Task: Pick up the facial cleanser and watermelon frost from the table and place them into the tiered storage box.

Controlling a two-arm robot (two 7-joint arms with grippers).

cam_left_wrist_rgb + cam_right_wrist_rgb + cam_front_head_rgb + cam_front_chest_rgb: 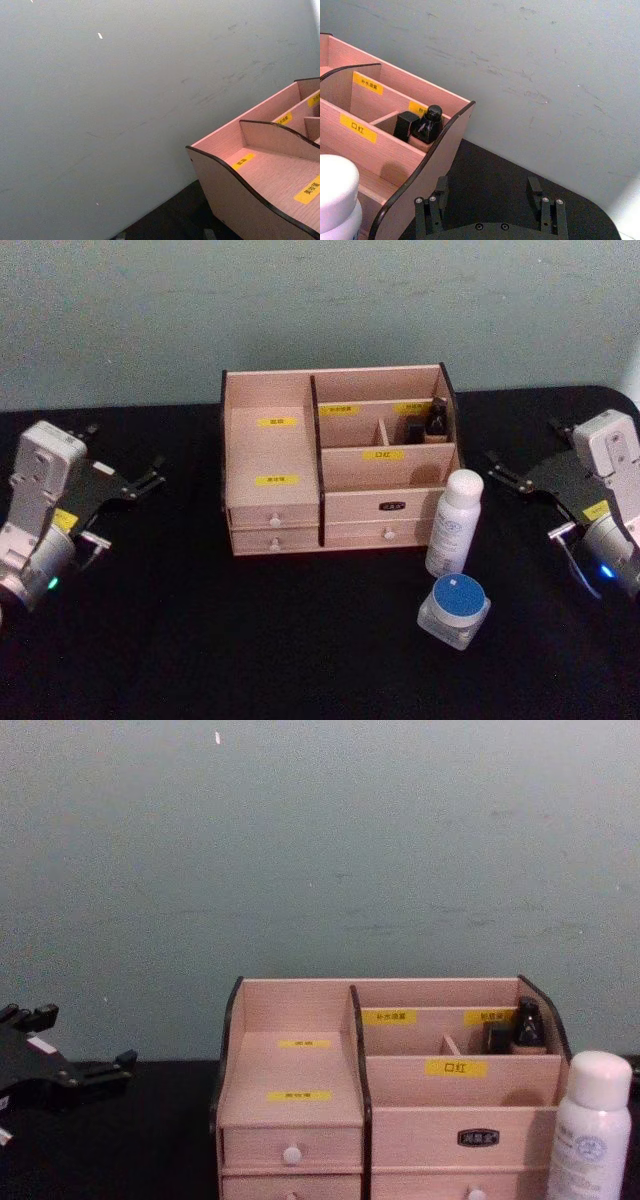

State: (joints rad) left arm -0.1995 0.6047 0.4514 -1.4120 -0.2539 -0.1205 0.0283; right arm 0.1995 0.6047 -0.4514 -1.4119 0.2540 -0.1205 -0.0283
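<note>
Right claw (487, 200) gapes wide, holding nothing; left claw (126, 448) likewise (parked on the far side of the tiered storage box (270, 455)); white bottle (455, 520) stands between right claw and box, its print unreadable; blue-lidded jar (455, 610) sits nearer the robot than that claw.

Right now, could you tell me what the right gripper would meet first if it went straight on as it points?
Probably the wall: the right gripper has bare table between its open fingers, passing beside the tiered storage box; depth is unclear.
</note>
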